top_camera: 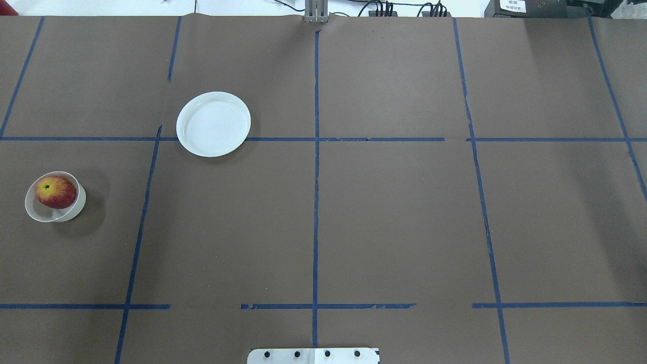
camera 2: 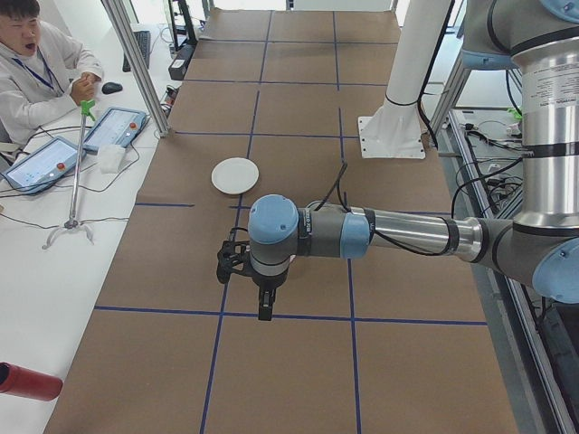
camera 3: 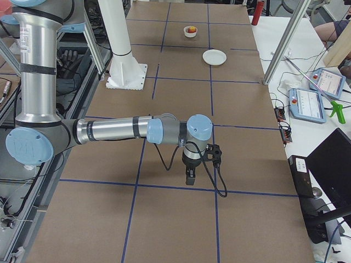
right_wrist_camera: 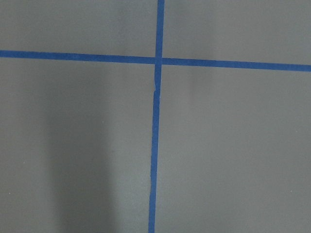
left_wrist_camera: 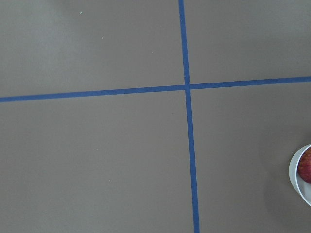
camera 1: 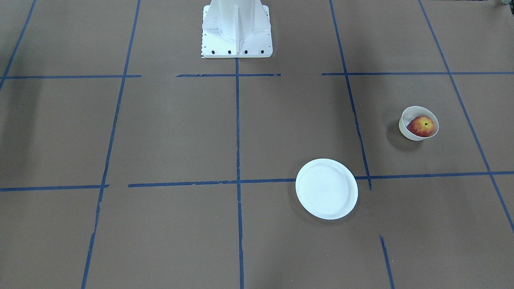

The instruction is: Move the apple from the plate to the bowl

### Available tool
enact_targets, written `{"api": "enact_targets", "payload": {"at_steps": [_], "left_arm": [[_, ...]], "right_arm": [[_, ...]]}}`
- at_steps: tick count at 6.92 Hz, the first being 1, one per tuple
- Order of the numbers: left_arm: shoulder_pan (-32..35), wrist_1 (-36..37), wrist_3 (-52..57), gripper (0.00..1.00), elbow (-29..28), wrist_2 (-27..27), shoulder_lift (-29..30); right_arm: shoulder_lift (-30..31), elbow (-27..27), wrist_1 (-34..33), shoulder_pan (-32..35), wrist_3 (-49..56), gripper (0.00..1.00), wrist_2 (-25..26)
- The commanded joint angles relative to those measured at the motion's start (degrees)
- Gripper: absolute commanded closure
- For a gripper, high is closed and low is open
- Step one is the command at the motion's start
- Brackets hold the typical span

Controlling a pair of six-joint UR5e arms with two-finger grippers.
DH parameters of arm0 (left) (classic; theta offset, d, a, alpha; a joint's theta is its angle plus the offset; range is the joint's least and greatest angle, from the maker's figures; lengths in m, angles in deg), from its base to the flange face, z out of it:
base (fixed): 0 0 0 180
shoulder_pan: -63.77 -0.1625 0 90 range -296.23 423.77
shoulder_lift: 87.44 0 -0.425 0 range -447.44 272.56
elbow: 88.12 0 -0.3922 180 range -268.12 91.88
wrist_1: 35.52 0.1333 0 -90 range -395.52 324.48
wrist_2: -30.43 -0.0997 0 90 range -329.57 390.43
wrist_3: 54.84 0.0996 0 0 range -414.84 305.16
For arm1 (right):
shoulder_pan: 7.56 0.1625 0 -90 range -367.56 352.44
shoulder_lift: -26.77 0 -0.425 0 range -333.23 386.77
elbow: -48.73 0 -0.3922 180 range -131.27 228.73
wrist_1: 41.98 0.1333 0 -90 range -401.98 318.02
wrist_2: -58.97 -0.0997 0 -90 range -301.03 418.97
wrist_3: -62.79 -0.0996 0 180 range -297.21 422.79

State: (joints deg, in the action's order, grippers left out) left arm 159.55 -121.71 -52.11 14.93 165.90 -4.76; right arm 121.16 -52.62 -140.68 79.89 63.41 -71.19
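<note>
The red apple (camera 1: 421, 126) with a yellow patch sits inside the small cream-white bowl (camera 1: 404, 119). The white plate (camera 1: 326, 188) lies empty, apart from the bowl. In the overhead view the apple (top_camera: 55, 192) and bowl (top_camera: 39, 213) are at the far left and the plate (top_camera: 213, 124) is further back. The left wrist view catches the bowl's edge (left_wrist_camera: 295, 171) at its right border. The left gripper (camera 2: 264, 306) and right gripper (camera 3: 190, 177) show only in the side views, held above the table away from the dishes; I cannot tell whether they are open or shut.
The brown table carries a grid of blue tape lines. The robot's white base (camera 1: 237, 30) stands at the table's middle edge. An operator (camera 2: 36, 68) sits at a side desk with tablets (camera 2: 113, 127).
</note>
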Motion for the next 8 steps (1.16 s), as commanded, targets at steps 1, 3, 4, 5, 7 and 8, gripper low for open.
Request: {"api": "enact_targets", "payload": {"at_steps": [1, 3, 4, 5, 7, 8], "left_arm": [[0.1, -0.56, -0.36, 0.0, -1.54, 0.76, -0.06], [-0.25, -0.74, -0.36, 0.0, -1.98, 0.76, -0.42], [-0.86, -0.66, -0.36, 0.0, -2.07, 0.67, -0.42], [-1.12, -0.65, -0.27, 0.0, -1.98, 0.67, -0.42], [-1.21, -0.83, -0.1, 0.0, -0.84, -4.5, -0.42], [-1.3, -0.92, -0.01, 0.0, -0.93, -4.43, -0.42]], "right_arm": [[0.0, -0.07, 0.0, 0.0, 0.0, 0.0, 0.0], [0.0, 0.01, 0.0, 0.0, 0.0, 0.0, 0.0], [0.0, 0.01, 0.0, 0.0, 0.09, 0.0, 0.0], [0.0, 0.01, 0.0, 0.0, 0.0, 0.0, 0.0], [0.0, -0.07, 0.0, 0.0, 0.0, 0.0, 0.0], [0.0, 0.01, 0.08, 0.0, 0.0, 0.0, 0.0]]}}
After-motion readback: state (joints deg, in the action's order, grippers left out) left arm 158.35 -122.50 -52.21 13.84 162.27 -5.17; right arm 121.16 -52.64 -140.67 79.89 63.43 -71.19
